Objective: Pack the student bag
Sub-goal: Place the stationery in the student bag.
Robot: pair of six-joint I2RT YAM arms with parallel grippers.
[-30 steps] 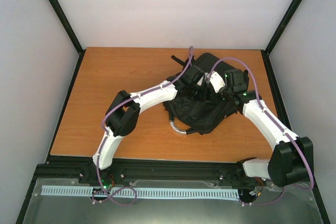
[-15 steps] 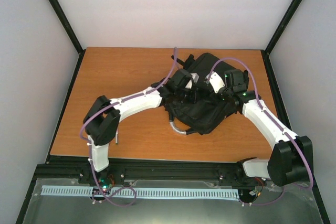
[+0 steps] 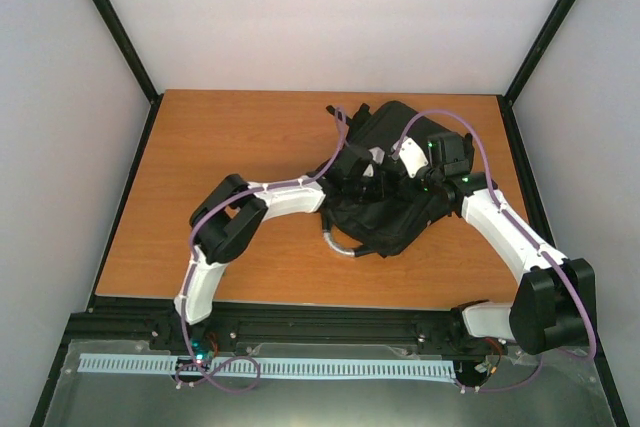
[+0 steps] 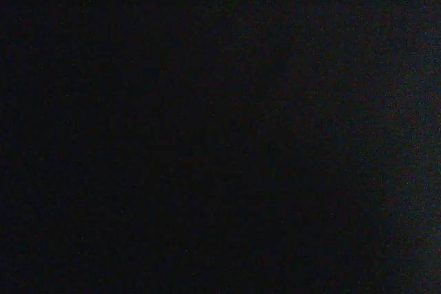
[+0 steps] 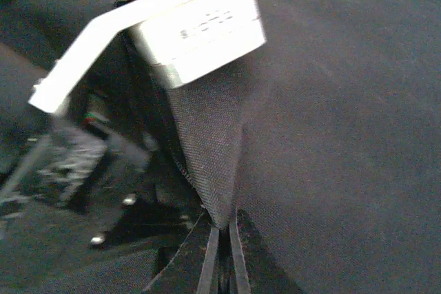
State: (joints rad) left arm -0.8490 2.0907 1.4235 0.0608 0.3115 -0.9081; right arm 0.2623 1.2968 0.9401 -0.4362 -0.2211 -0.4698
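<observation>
The student bag (image 3: 385,225) is a large black backpack lying at the centre right of the wooden table, its pale grey loop handle (image 3: 338,243) at the near left. My right gripper (image 3: 416,180) is shut on a fold of the bag's fabric at the edge of its opening; in the right wrist view the jaws (image 5: 222,242) pinch that fold of the bag (image 5: 331,101). My left gripper (image 3: 365,185) reaches into the bag's opening, its fingers hidden. The left wrist view is all black. The left arm's white wrist (image 5: 196,22) shows in the right wrist view.
The wooden table (image 3: 220,147) is bounded by pale walls with black frame posts at the back corners. A black strap (image 3: 340,117) of the bag trails toward the back. A black rail runs along the near edge (image 3: 320,319).
The left arm's elbow swung out to the left and then back, and its wrist moved lower and deeper into the bag's opening. The right arm held still on the fabric.
</observation>
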